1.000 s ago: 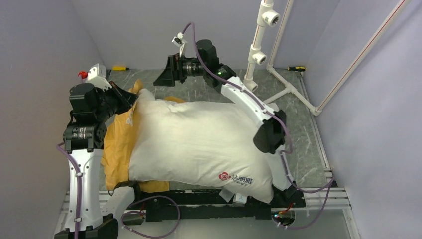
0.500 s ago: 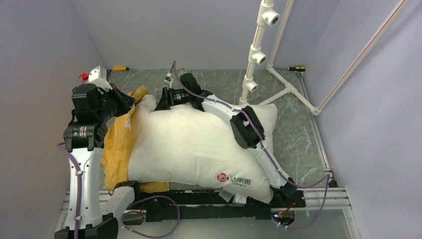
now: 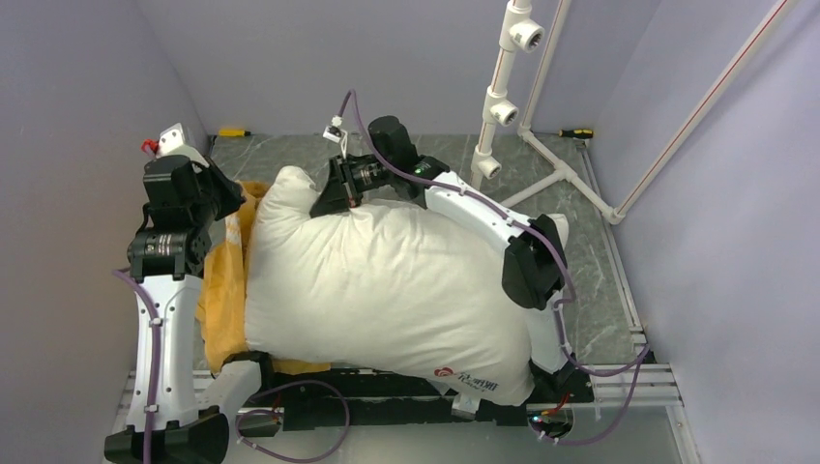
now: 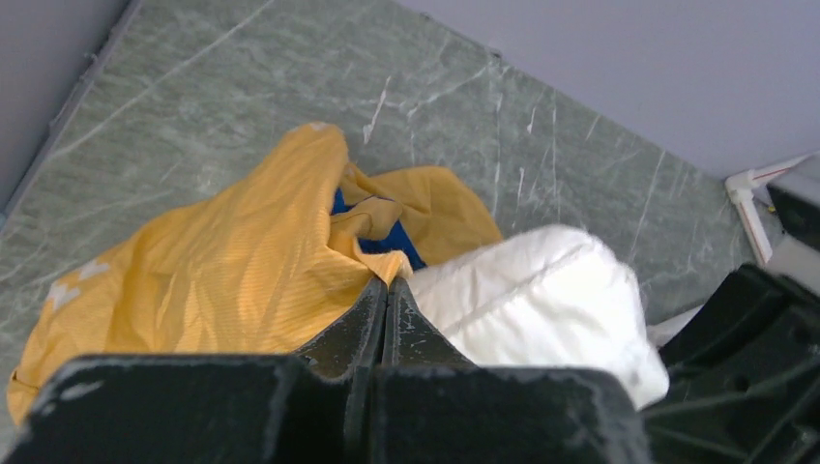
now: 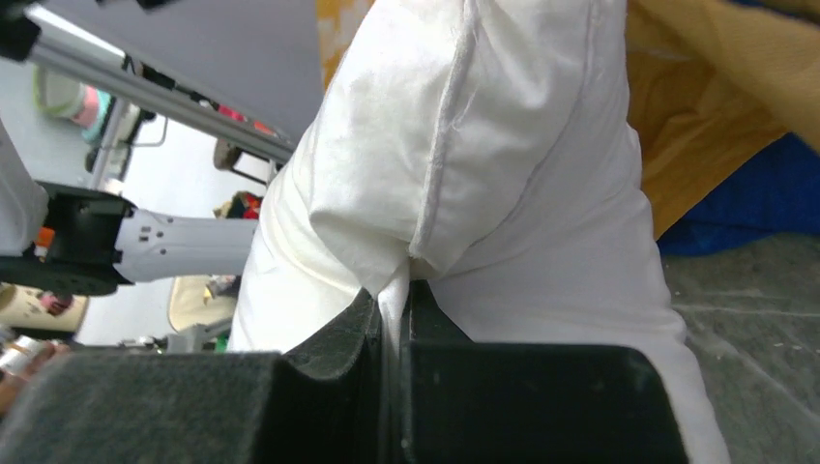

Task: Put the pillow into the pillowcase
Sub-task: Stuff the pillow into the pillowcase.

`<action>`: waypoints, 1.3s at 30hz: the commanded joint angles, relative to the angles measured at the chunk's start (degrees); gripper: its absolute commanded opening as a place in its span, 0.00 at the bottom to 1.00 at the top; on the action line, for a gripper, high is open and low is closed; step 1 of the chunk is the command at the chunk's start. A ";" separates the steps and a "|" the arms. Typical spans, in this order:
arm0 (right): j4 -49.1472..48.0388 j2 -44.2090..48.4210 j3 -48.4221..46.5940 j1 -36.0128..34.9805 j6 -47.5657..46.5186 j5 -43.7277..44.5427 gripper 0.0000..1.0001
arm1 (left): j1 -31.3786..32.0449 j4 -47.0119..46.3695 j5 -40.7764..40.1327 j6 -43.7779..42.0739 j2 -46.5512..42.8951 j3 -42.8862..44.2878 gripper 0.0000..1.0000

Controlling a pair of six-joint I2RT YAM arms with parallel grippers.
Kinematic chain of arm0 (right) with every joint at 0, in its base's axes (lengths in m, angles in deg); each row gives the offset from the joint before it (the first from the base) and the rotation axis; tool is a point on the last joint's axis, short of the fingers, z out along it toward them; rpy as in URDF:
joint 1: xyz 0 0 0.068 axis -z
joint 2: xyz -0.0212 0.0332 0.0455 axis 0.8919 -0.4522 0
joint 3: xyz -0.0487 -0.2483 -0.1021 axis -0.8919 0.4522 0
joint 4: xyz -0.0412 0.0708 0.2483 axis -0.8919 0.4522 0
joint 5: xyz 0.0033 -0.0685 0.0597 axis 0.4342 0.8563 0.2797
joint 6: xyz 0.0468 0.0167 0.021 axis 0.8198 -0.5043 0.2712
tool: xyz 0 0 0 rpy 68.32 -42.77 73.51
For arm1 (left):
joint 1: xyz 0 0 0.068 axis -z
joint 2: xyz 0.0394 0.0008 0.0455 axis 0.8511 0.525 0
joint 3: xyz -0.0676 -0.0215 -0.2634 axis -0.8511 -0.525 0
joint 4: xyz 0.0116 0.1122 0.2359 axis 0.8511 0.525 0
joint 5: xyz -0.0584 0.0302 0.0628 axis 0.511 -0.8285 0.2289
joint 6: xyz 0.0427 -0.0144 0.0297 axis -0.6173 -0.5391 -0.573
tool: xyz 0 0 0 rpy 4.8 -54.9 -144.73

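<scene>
The plump white pillow (image 3: 387, 280) lies across the table, its red logo (image 3: 445, 372) at the near edge. My right gripper (image 3: 329, 201) is shut on a fold of the pillow's far left corner (image 5: 503, 145), with white cloth pinched between its jaws (image 5: 395, 290). The pillowcase (image 3: 224, 290) lies bunched under the pillow's left end, orange side out. In the left wrist view its blue side (image 4: 387, 237) shows in the mouth. My left gripper (image 4: 387, 288) is shut on the pillowcase's orange edge (image 4: 222, 271), right beside the pillow's corner (image 4: 541, 290).
A white pipe frame (image 3: 503, 97) stands at the back right of the green marbled table (image 3: 590, 280). Two small yellow-handled tools (image 3: 232, 132) (image 3: 575, 133) lie along the back wall. Grey walls close in on the left, the back and the right.
My right gripper came down from above the back of the table, shut on the pillow's far left corner and bunched it up. The pillow shifted toward the near edge. The left gripper stayed shut.
</scene>
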 commanded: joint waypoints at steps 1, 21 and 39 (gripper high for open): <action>8.81 2.63 -2.09 -3.89 -10.28 -7.50 0.00 | 0.17 -9.85 1.06 0.50 -0.22 2.64 0.00; -4.79 -11.14 -17.97 -11.49 4.14 -18.15 0.00 | 0.20 -12.01 25.56 -0.02 7.19 7.86 0.00; -31.89 -14.84 -25.99 1.12 38.18 -4.97 0.00 | 1.28 -12.38 45.21 -3.47 4.12 11.96 0.00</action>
